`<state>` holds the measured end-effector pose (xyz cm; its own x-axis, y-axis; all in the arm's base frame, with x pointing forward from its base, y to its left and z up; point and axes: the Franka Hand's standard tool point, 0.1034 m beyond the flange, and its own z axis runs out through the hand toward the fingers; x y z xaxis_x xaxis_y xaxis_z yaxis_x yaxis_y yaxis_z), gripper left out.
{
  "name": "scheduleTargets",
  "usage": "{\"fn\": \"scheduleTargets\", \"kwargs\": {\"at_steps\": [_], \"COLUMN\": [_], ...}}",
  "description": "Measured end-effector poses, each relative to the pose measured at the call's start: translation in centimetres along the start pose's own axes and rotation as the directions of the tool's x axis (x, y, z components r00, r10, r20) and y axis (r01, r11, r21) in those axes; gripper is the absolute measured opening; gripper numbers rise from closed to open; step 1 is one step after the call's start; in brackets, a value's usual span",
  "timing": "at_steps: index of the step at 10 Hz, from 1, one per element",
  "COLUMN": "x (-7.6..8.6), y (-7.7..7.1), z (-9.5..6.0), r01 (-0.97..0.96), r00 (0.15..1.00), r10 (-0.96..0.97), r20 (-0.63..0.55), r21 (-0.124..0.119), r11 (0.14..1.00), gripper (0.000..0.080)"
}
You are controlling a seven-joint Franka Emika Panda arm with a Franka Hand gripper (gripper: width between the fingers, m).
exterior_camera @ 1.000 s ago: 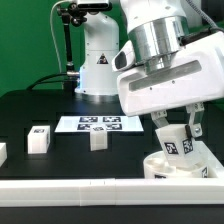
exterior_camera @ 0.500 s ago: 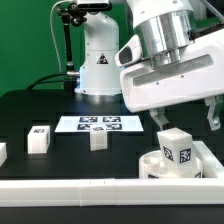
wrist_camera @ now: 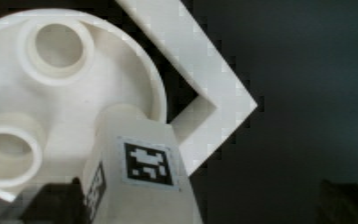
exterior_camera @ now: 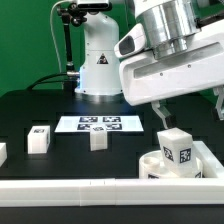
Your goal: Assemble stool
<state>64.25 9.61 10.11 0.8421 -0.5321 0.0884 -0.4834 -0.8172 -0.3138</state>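
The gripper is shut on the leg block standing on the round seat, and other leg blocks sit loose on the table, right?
Not quite: the exterior view shows the gripper open, its fingers spread clear of the leg block. The rest holds: that block stands on the round seat, and other leg blocks sit loose on the table.

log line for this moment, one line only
gripper: open, touching nothing | leg block: upright on seat, below gripper | other leg blocks: loose, exterior view's left
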Motion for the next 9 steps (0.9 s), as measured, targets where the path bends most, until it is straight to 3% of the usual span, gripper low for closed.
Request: {"fn": "scheduleTargets", "kwargs": {"at_steps": [3,7,9], "x": [0.7,1.2,1.2], "y": [0.0,0.6,0.7], "z": [-0.4,-0.6,-0.6], "r01": [0.358,0.548,0.663], "r00": [0.934,0.836,0.749], "r10": [-0.358,-0.548,-0.663], "r20": [0.004,0.008,0.014], "r21": [-0.032,-0.034,-0.034], "r11": [0.933,0.836,0.748], "gripper": [0.0649,0.0649,0.0649]}}
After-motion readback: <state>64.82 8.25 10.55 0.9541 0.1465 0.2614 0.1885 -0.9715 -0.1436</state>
